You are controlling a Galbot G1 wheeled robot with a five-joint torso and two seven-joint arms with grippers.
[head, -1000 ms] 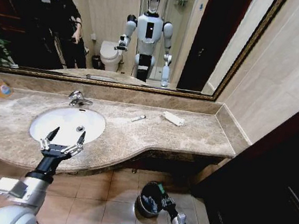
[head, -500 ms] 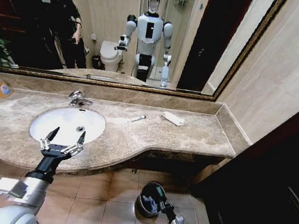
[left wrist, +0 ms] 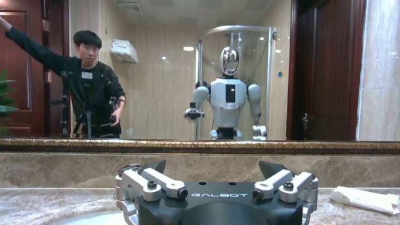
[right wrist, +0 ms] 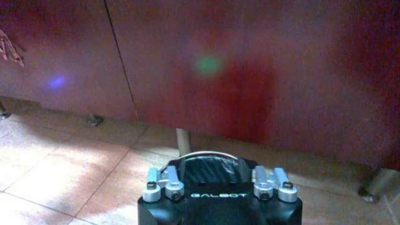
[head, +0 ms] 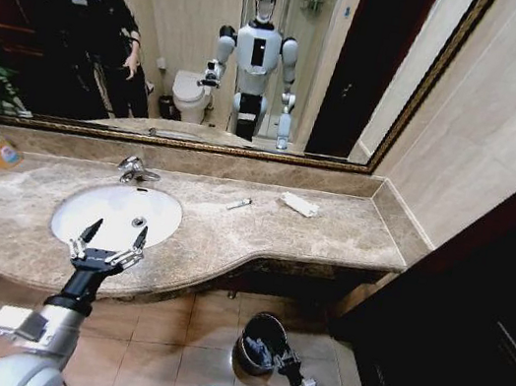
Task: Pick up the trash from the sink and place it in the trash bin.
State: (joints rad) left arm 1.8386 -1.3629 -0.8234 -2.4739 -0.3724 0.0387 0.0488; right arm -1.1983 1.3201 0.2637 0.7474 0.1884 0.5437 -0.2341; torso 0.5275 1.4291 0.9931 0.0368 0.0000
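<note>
On the marble counter I count two pieces of trash: one thin white stick (head: 239,204) and one flat white tube (head: 299,204) lying near the back wall, both apart from the sink (head: 85,211), whose white basin looks bare apart from its drain. One chrome faucet (head: 133,169) stands behind it. One trash bin (head: 254,329) sits on the tiled floor below the counter edge, with pale items inside. My left gripper (head: 107,244) hovers over the near rim of the sink, arm reaching up and forward, fingers spread wide and holding nothing. My right gripper (head: 286,360) hangs low at the bin's rim; its fingers are parted.
</note>
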